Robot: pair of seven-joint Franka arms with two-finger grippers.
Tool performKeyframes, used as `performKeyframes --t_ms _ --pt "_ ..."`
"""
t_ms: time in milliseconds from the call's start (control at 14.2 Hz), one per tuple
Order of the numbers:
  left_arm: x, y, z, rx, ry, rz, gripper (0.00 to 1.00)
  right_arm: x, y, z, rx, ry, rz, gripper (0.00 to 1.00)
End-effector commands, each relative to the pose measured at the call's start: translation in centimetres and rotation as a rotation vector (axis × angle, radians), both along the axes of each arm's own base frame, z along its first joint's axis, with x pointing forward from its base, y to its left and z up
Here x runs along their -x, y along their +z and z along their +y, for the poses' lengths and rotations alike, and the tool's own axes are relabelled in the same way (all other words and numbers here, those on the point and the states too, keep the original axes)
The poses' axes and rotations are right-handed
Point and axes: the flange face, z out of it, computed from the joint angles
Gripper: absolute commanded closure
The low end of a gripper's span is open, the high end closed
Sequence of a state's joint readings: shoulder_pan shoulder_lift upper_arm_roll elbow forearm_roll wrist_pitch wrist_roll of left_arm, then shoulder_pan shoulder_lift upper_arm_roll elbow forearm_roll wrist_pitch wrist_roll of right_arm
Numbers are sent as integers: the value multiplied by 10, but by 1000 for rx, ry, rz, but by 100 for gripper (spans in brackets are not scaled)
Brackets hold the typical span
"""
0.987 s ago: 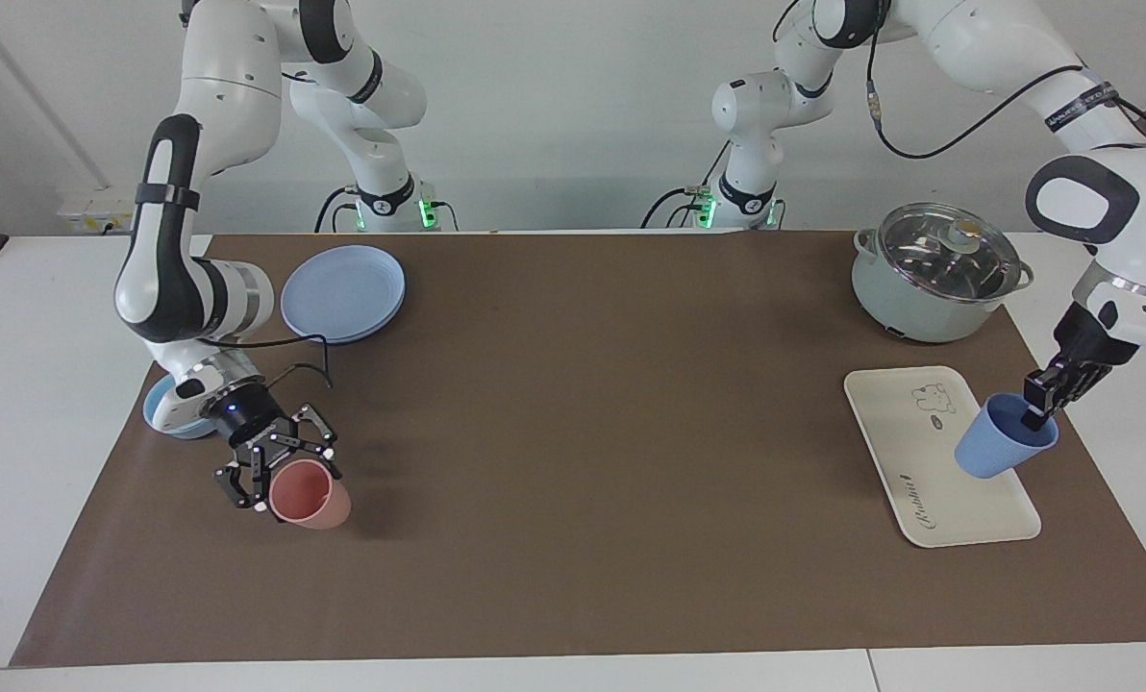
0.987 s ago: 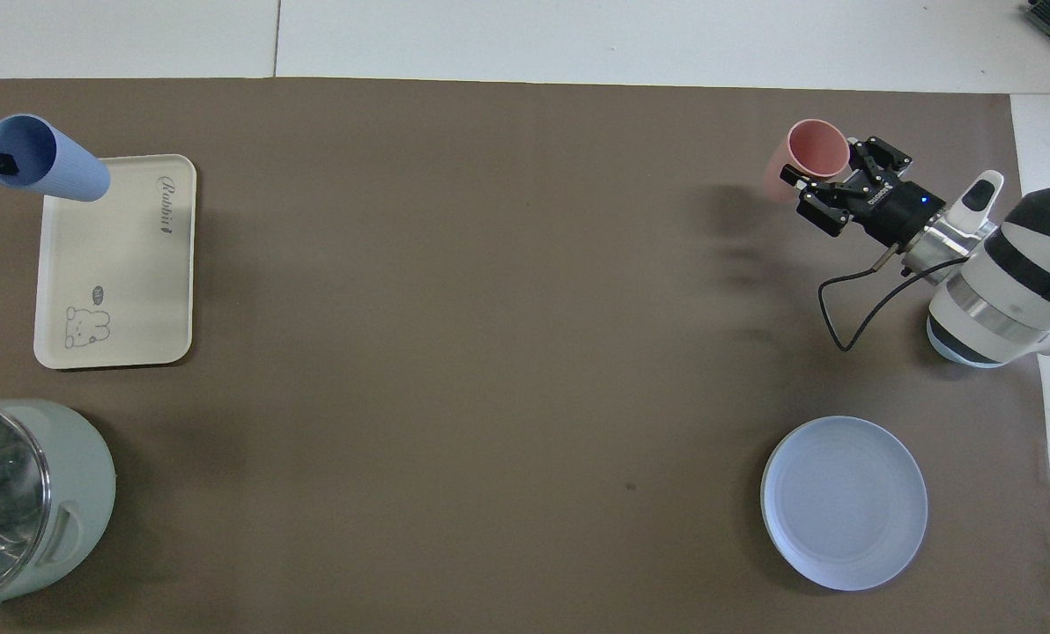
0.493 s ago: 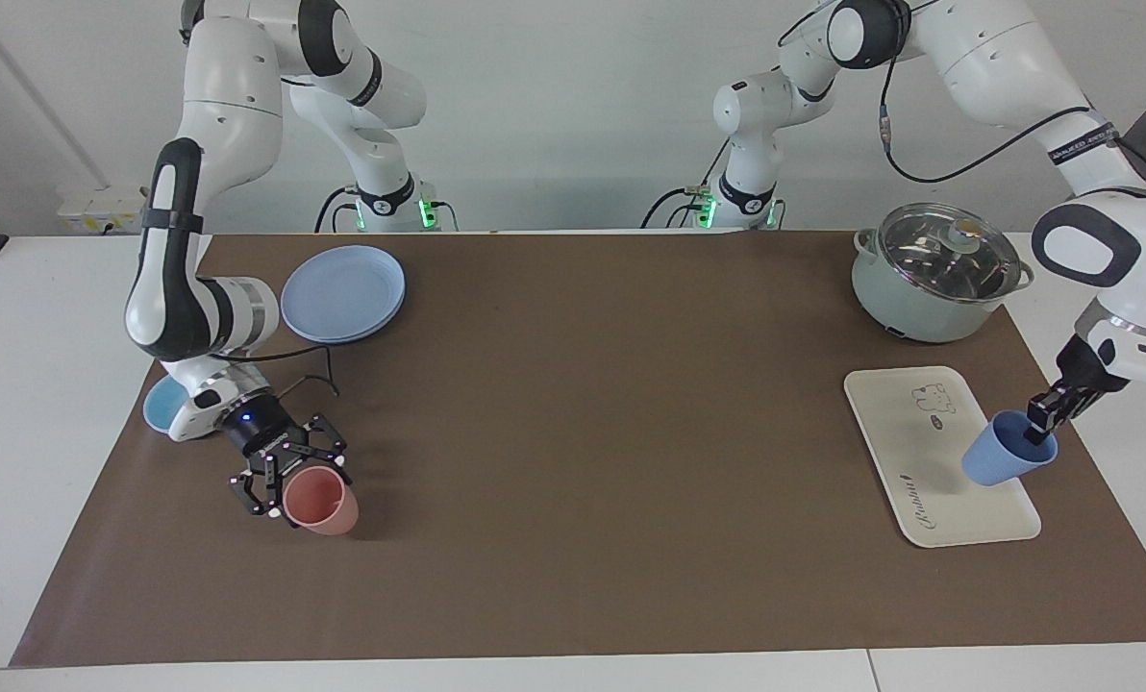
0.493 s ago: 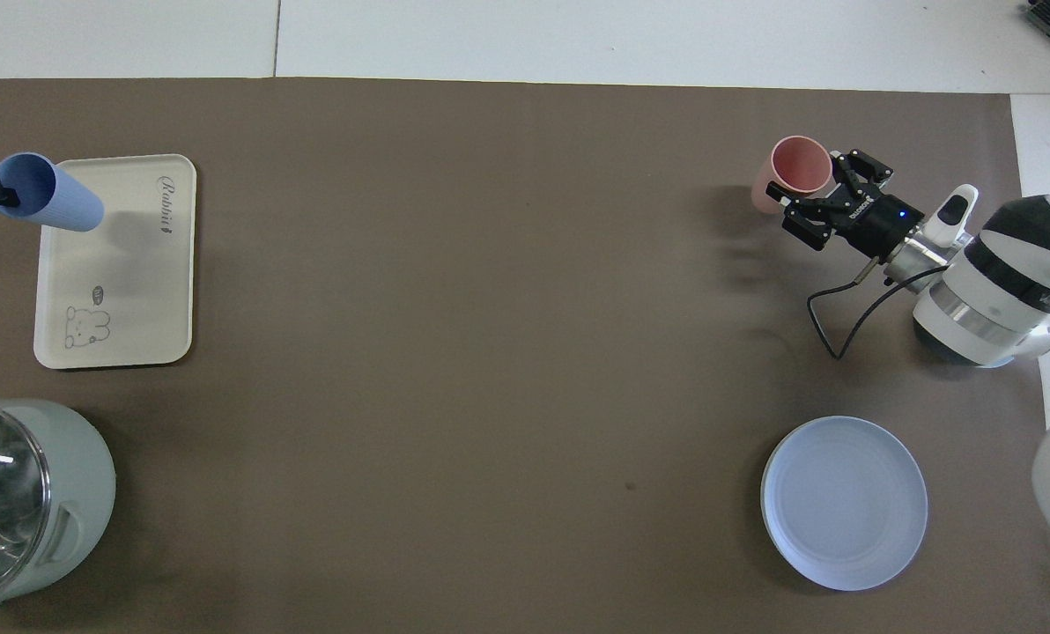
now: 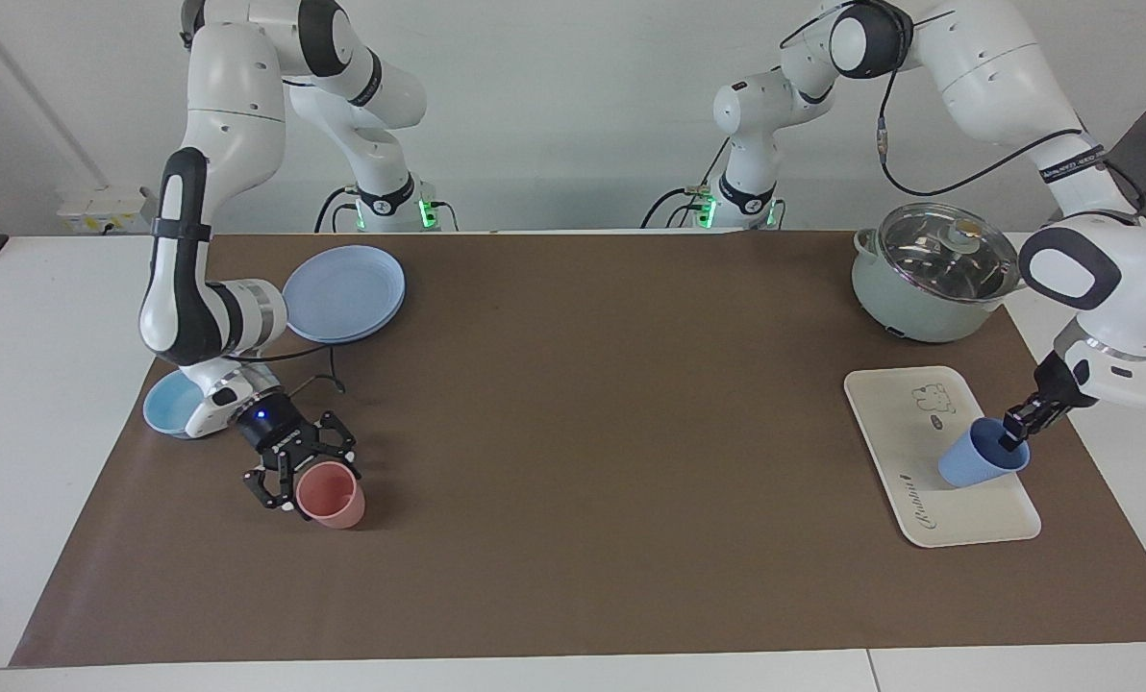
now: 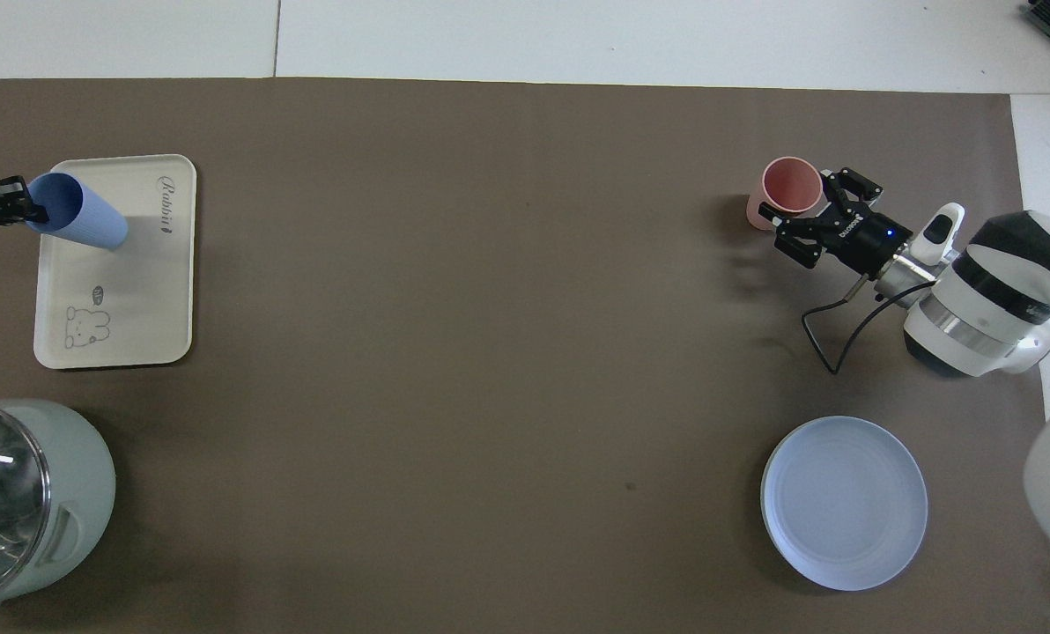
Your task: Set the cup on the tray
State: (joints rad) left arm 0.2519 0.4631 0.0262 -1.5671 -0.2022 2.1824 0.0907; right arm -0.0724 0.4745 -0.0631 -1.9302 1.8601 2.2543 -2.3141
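The cup (image 5: 975,471) (image 6: 85,224), periwinkle blue, leans over the part of the cream tray (image 5: 895,423) (image 6: 129,299) farther from the robots, on the left arm's end of the table. Its base is on or just above the tray; I cannot tell which. My left gripper (image 5: 1012,440) (image 6: 32,210) is shut on the cup's rim. At the right arm's end, my right gripper (image 5: 313,469) (image 6: 811,207) is at the rim of a pink tumbler (image 5: 335,502) (image 6: 785,187) that stands on the brown mat.
A lidded grey-green pot (image 5: 934,279) (image 6: 14,493) stands nearer to the robots than the tray. A round blue plate (image 5: 342,293) (image 6: 842,502) and a light-blue bowl (image 5: 171,404) lie near the right arm's base.
My left gripper came down and carried the cup in from the tray's edge to over the tray. My right gripper lowered the pink tumbler until it stands upright on the mat.
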Motion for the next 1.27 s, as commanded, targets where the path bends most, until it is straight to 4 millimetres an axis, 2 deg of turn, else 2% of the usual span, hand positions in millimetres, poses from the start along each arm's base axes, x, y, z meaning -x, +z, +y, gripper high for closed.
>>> performKeyframes --t_ms 0,282,423,493,564,634,705,775,846,916,987,1198 --pt "4 3 -4 21 -1 19 100 7 4 -1 -23 -17 -30 0" --pt "4 3 -4 17 -4 22 100 4 22 4 -71 5 -74 0" --pt "4 3 -5 11 -8 26 100 2 44 4 -73 1 -102 0" --pt "3 5 -8 11 -16 28 96 3 59 4 -80 -10 -102 0" --pt "2 7 -10 10 -19 30 86 6 80 6 -99 -29 -81 0" --pt "2 8 -11 12 -21 34 69 12 104 7 -113 -76 -40 0" --pt "1 9 -10 11 -22 33 44 17 129 20 -108 -106 1 0" --pt "1 10 -10 9 -23 32 32 21 148 28 -99 -137 41 0" --pt "0 13 -10 8 -23 28 23 23 159 33 -90 -161 75 0" --pt "-1 15 -10 9 -25 30 18 24 163 39 -66 -179 110 0" --pt "-4 23 -12 15 -32 41 18 25 163 44 -39 -206 141 0" --pt "-14 60 -44 22 -98 69 18 32 170 82 46 -315 176 0"
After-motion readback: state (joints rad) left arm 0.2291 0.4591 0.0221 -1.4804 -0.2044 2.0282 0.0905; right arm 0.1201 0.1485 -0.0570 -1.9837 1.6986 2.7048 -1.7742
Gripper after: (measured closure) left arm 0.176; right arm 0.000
